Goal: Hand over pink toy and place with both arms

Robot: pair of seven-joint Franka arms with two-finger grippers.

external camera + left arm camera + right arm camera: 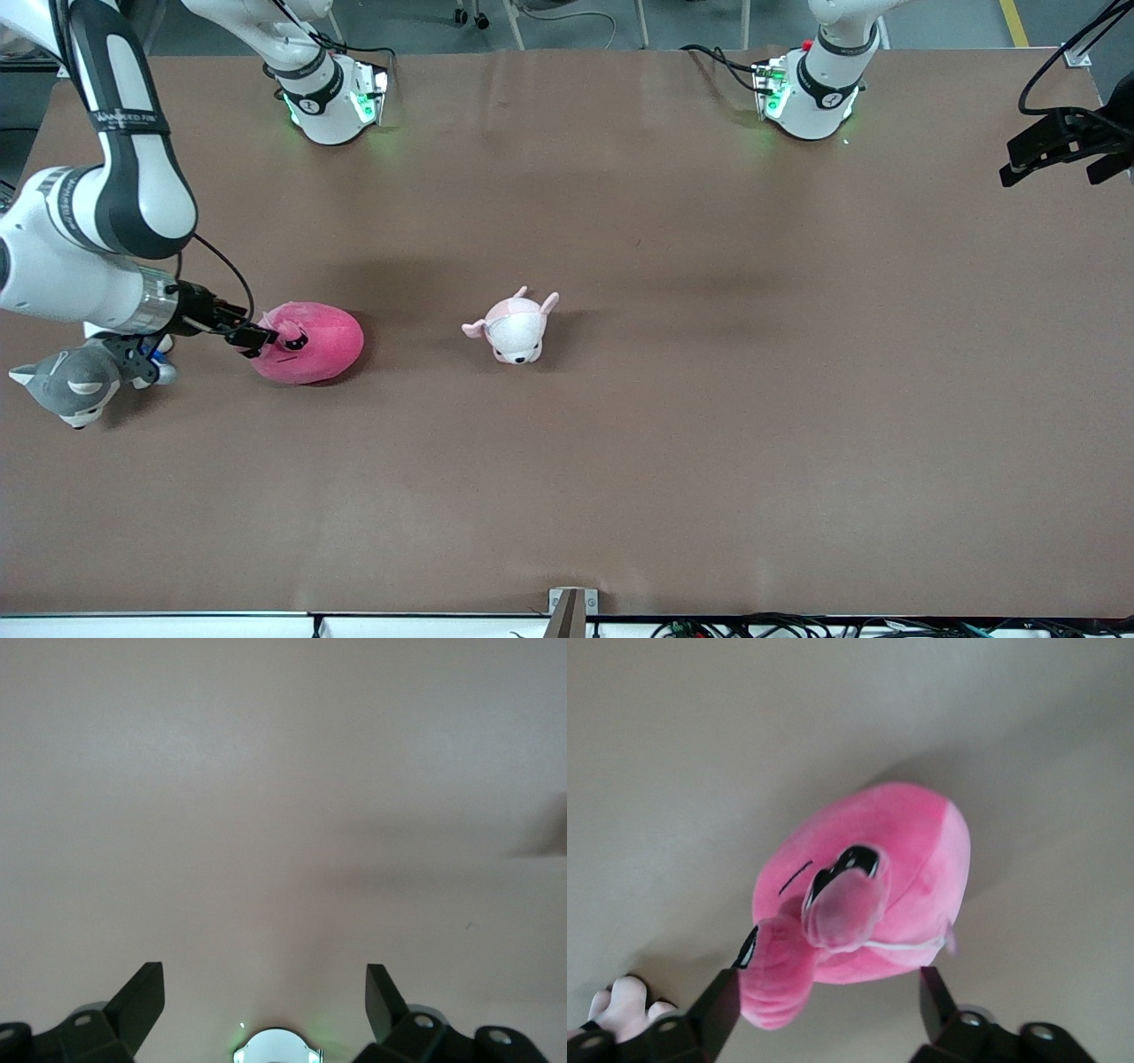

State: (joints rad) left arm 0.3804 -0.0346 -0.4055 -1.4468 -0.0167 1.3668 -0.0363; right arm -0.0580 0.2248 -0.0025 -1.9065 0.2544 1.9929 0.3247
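Closing now risks pinching only an ear, since right gripper (pixel 824 992) fingers (pixel 718 1010) sit spread beside pink toy (pixel 868 895); left gripper (pixel 266 1001) waits, fingers apart.

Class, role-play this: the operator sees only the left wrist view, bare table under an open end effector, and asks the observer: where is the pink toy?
Observer: The pink toy lies on the table toward the right arm's end.
Operator: Is the right arm on it?
Observer: The right end effector is open, straddling the toy's face end.
Operator: What lies between us?
Observer: A pale pink plush, mid-table; your left end effector waits over the left arm's end.
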